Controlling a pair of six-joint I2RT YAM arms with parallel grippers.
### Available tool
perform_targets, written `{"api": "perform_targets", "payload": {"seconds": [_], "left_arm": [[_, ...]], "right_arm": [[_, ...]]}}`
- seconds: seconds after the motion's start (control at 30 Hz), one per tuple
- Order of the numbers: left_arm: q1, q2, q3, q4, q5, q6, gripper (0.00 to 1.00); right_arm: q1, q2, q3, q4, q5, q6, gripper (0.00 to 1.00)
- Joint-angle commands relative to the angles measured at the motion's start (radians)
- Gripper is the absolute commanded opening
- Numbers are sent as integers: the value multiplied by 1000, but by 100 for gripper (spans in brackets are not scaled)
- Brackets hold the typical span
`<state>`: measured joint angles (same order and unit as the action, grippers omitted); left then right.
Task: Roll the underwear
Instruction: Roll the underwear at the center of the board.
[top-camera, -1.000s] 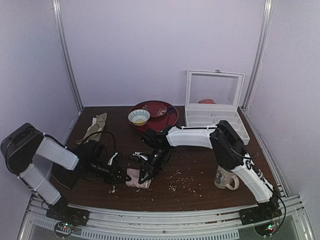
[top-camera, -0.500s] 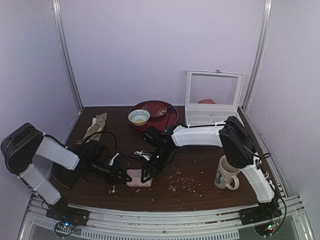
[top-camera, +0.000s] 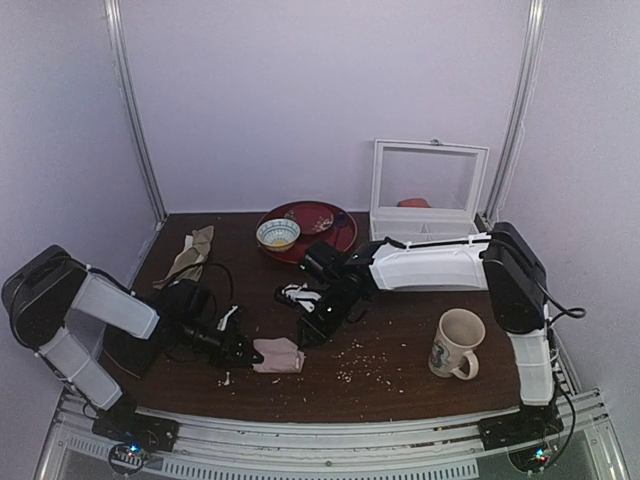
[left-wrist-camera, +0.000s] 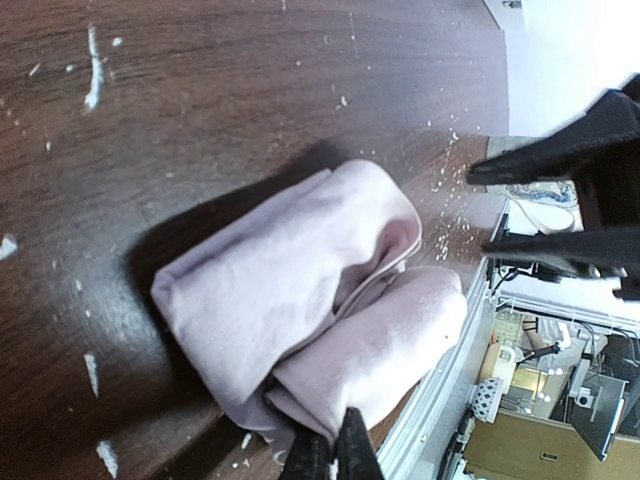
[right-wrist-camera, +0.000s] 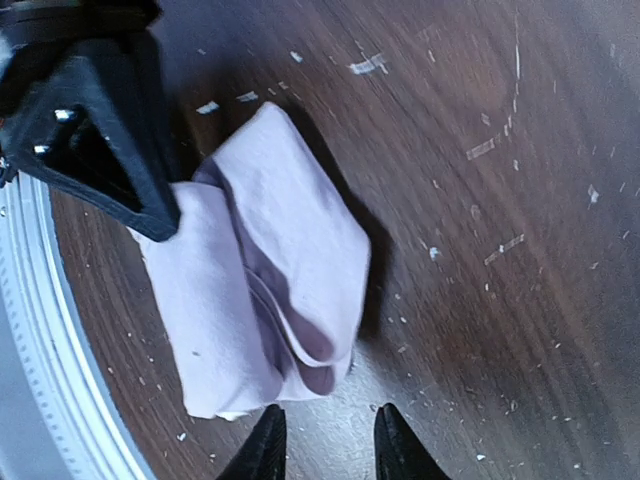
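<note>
Underwear (left-wrist-camera: 300, 300) sits pinched in the left tool (left-wrist-camera: 330, 452), tips mostly cropped, while the right tool (right-wrist-camera: 325, 440) hangs spread.

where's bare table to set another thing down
Free: the crumb-dusted stretch between the underwear and the mug; also the strip between the beige cloth and the red plate. Crowded: near left, where the left gripper pinches the underwear and the right gripper hovers close.

You've got a dim, violet-tinted top view; wrist views brighter, underwear (left-wrist-camera: 300, 290) casting hard shadow, left-wrist corner blown out
</note>
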<state>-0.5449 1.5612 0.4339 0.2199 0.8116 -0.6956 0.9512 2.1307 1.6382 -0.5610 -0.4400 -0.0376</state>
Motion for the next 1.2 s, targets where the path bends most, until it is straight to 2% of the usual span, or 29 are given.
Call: {"api": "perform_targets", "payload": {"seconds": [0.0,0.13,0.57,1.17], "left_arm": [[-4,-3,7,-19,-20,14,0],[-4,1,13,-19,-17,13,0],[-6,5,20,-16,-8,12,0],[-6,7,10,-10,-7,8,0]], "right_arm": [[103,-96,-63,118,208,-114,29],[171,-116,-109,186,302,-212,32],[290,-28,-77,188,587,-356,38],[337,40,-123,247,651,-428,37]]}}
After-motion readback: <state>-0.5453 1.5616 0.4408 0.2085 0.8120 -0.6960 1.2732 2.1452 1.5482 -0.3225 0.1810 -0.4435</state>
